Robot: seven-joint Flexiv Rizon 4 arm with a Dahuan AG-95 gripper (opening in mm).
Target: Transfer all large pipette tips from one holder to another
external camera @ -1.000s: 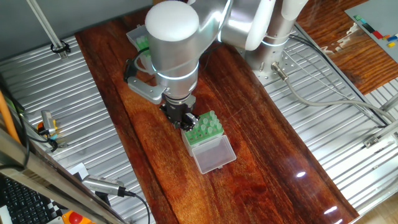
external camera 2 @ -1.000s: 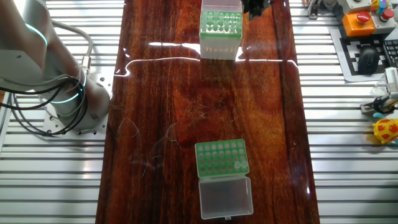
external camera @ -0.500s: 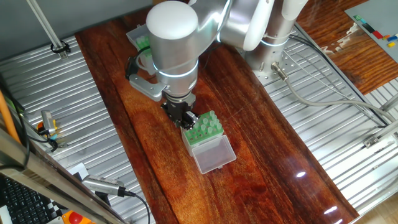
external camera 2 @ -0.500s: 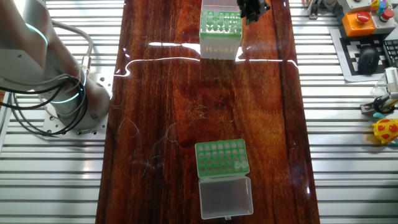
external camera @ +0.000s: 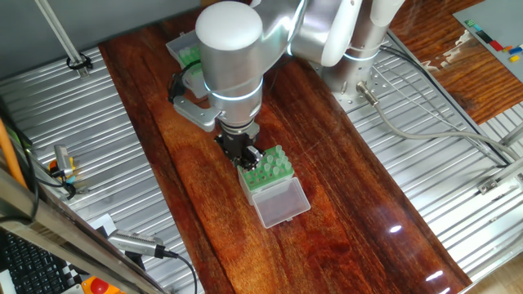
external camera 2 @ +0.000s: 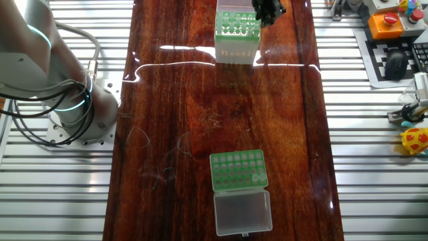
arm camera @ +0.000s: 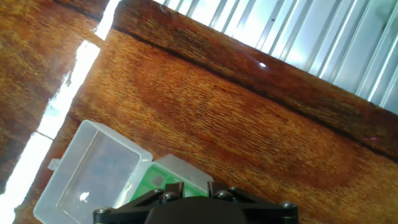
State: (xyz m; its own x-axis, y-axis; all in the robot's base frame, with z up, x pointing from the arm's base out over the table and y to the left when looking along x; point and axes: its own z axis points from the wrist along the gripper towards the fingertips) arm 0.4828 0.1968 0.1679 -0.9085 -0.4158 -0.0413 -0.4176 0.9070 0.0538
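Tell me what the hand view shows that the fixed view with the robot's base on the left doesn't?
Only the hand view: a close look into the open clear lid of the rack by the fingers.

Only that fixed view: a second green rack further down the table with its own lid folded open, the robot base, and the fingers seen from outside.

Both: the rack by the fingers and the wooden table.

One fixed view: high, oblique, near. Other fixed view: overhead, opposite end. Both share the wooden table (external camera: 343,204). Hand view: close, looking down at the table.
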